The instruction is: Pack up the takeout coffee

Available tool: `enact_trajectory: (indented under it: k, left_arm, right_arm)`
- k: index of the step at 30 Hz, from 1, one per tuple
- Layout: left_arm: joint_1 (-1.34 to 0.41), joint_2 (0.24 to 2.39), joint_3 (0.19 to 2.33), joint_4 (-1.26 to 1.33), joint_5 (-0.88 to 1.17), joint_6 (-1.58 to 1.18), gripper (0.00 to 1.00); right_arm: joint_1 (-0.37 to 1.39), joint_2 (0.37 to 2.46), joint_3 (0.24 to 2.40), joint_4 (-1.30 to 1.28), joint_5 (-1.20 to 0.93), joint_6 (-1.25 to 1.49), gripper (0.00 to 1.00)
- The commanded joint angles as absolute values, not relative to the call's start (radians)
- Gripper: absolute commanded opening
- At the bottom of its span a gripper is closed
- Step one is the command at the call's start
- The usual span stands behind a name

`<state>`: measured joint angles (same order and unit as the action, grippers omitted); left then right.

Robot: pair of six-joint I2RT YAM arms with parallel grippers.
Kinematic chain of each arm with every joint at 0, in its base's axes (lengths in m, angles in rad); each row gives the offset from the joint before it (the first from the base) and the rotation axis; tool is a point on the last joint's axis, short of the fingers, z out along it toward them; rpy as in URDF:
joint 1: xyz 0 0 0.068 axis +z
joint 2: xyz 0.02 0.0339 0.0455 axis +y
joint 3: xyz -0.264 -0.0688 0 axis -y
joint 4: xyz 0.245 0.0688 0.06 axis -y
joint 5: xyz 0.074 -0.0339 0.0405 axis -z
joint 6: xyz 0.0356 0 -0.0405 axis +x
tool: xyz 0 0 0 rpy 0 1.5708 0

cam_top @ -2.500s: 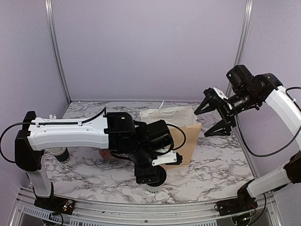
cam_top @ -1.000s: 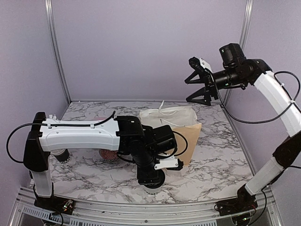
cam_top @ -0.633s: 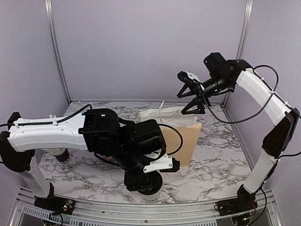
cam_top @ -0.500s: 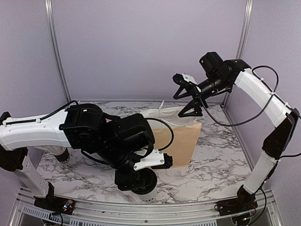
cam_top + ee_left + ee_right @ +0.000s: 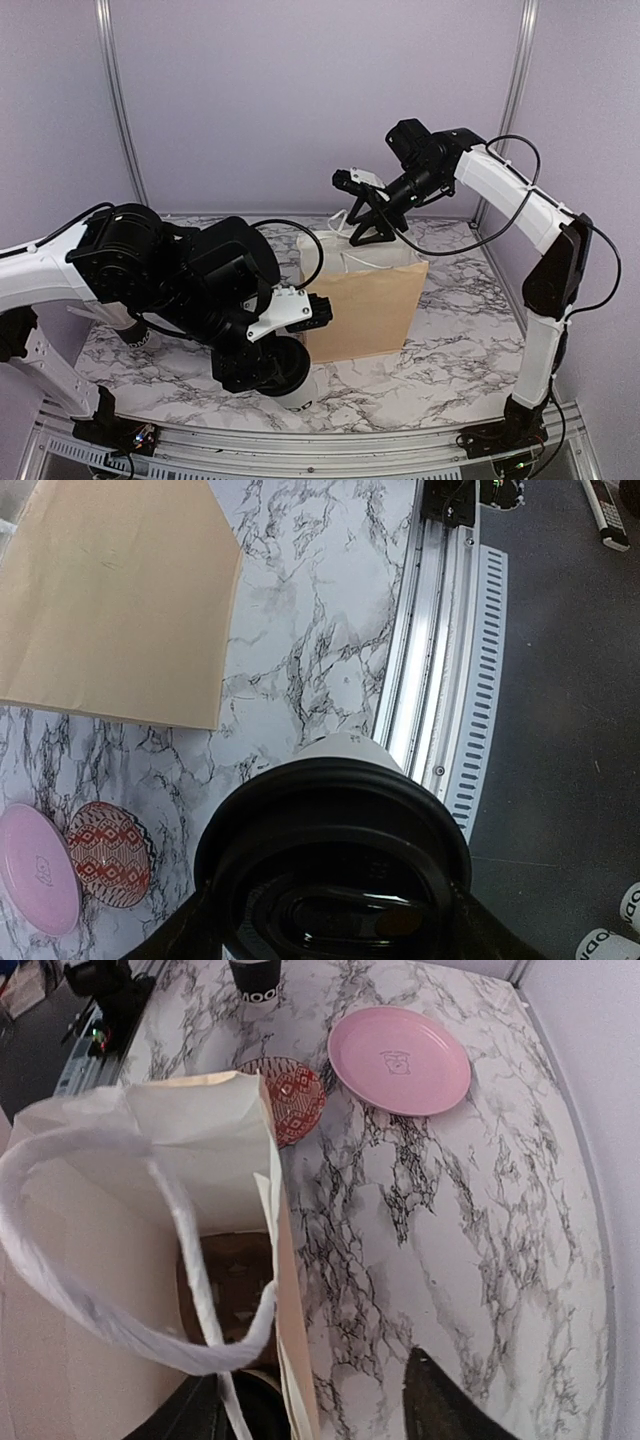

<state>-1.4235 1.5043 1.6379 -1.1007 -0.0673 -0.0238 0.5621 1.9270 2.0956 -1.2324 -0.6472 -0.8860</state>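
Coffee cup [image 5: 335, 810], white paper under a black lid, sits clamped in your left claw [image 5: 270, 370] at the near edge of the marble worktop [image 5: 460, 330], just near-left of the open brown paper bag [image 5: 365, 310]. Your right claw [image 5: 347, 209] hangs spread wide over the bag's white handles [image 5: 110, 1340].

left tool [image 5: 335, 912] gripping, right tool [image 5: 348, 209] raised, spread
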Motion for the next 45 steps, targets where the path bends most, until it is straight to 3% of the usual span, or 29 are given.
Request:
enact_trajectory:
  k: [1,4,9,16,27,36,45]
  left_arm:
    - [-1.430,1.443,1.618,-1.127,-0.127,-0.051,0.67]
    - [-1.429,1.433,1.611,-1.126,-0.132,-0.054,0.67]
    - [-1.428,1.413,1.615,-1.129,-0.184,-0.050,0.67]
    - [-1.428,1.375,1.764,-1.170,-0.437,-0.031,0.66]
    - [-1.428,1.450,2.076,-1.137,-0.480,0.057,0.64]
    - [-1.443,1.588,2.120,-1.107,-0.379,0.081,0.60]
    - [-1.444,1.628,2.066,-1.081,-0.441,0.102,0.60]
  right_arm:
    - [0.561,1.958,2.196,-1.302,-0.682,-0.873,0.46]
    - [0.561,1.961,2.200,-1.306,-0.689,-0.873,0.30]
    - [0.561,1.959,2.197,-1.327,-0.693,-0.870,0.12]
    - [0.575,1.878,2.130,-1.327,-0.699,-0.836,0.00]
    - [0.747,1.570,1.727,-1.117,-0.558,-0.712,0.00]
    - [0.748,1.568,1.686,-1.089,-0.582,-0.610,0.00]
    - [0.745,1.542,1.701,-1.053,-0.585,-0.566,0.00]
